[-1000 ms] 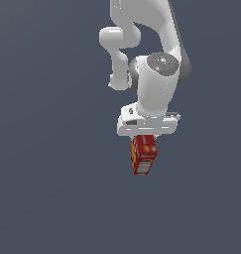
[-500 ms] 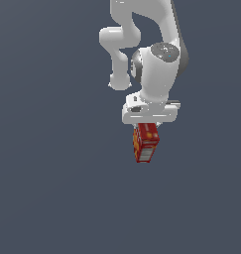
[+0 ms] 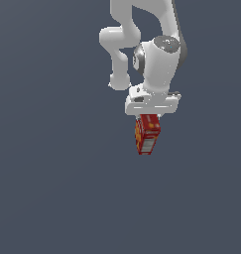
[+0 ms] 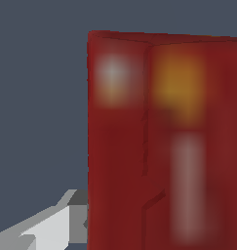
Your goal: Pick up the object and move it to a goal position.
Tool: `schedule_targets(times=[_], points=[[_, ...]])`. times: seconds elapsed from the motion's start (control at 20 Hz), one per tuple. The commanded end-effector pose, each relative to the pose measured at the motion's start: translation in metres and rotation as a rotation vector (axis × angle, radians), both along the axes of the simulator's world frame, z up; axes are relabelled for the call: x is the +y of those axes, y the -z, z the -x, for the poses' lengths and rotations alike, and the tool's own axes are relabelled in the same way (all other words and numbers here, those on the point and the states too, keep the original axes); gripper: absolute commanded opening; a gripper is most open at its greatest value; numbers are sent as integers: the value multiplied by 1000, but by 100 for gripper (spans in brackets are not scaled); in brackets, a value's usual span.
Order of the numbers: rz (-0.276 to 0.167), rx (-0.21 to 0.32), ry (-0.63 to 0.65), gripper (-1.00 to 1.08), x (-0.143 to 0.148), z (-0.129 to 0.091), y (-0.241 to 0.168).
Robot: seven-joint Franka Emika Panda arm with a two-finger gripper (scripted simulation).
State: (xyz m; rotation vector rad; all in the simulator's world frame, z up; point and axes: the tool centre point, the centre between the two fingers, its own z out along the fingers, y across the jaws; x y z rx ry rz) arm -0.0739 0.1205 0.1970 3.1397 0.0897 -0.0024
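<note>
The small red box (image 3: 147, 134) with yellow-orange and white label patches hangs upright below my white gripper (image 3: 150, 118), which is shut on its upper end. The box is lifted clear of the grey surface. In the wrist view the red box (image 4: 164, 141) fills most of the picture, blurred and very close, and one grey-white fingertip (image 4: 56, 227) presses against its side. The other finger is hidden behind the box.
A plain dark grey surface (image 3: 52, 188) spreads all around. The white arm (image 3: 142, 39) rises from the gripper to the exterior view's top edge. No goal marker shows.
The gripper has risen with the red box in it and shifted slightly to the exterior view's right. The grip on the box is unchanged.
</note>
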Motion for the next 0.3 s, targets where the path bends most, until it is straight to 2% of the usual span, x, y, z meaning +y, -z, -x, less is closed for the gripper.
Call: schedule_targets(times=[0.0, 0.25], points=[[0, -1, 0, -100, 2, 6, -1], [0, -1, 0, -100, 4, 10, -2]])
